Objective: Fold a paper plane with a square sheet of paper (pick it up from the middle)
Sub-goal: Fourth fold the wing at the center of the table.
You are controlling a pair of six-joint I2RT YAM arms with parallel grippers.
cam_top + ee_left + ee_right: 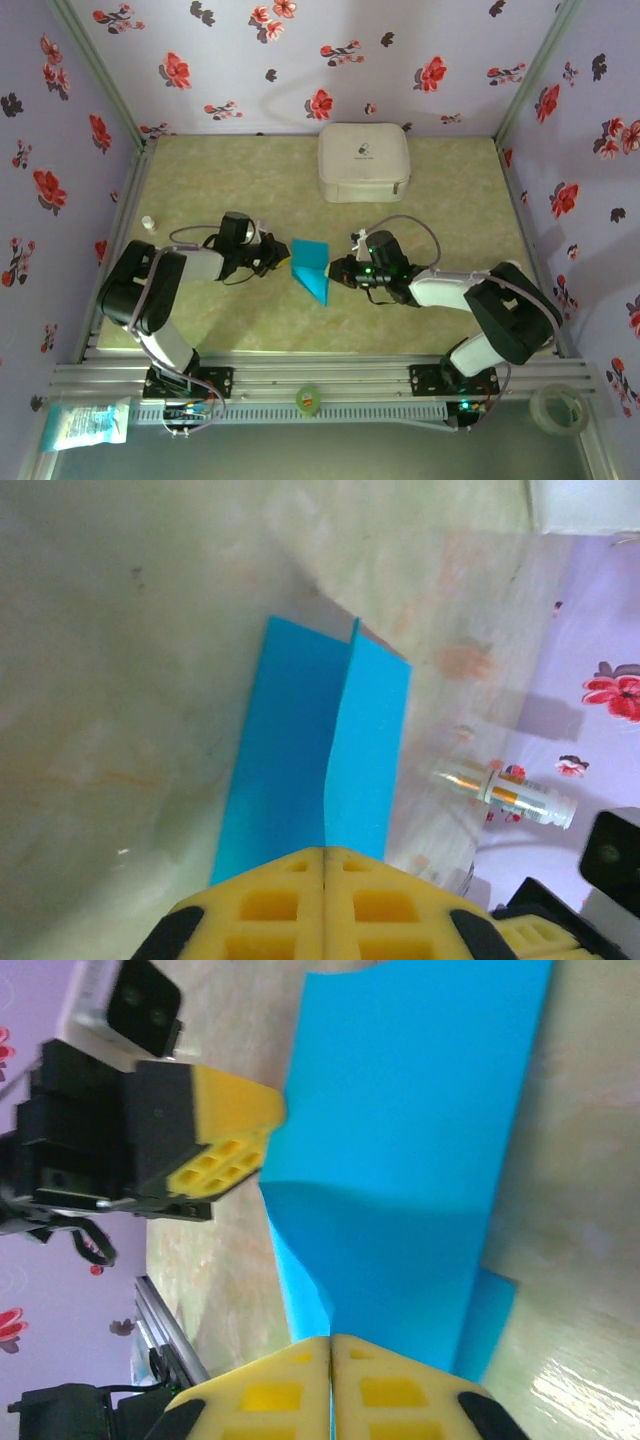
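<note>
Paper [310, 268], bright blue and partly folded, is out in front of the white case [363, 160], apart from it, over the tabletop [450, 220]. I see my left fingers [285, 262] clenched on its left edge and my right fingers [335, 272] clenched on its right edge, a crease running down its middle

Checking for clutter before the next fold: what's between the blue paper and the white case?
Nothing but bare table lies between the blue paper and the white case, as the top view shows.
</note>
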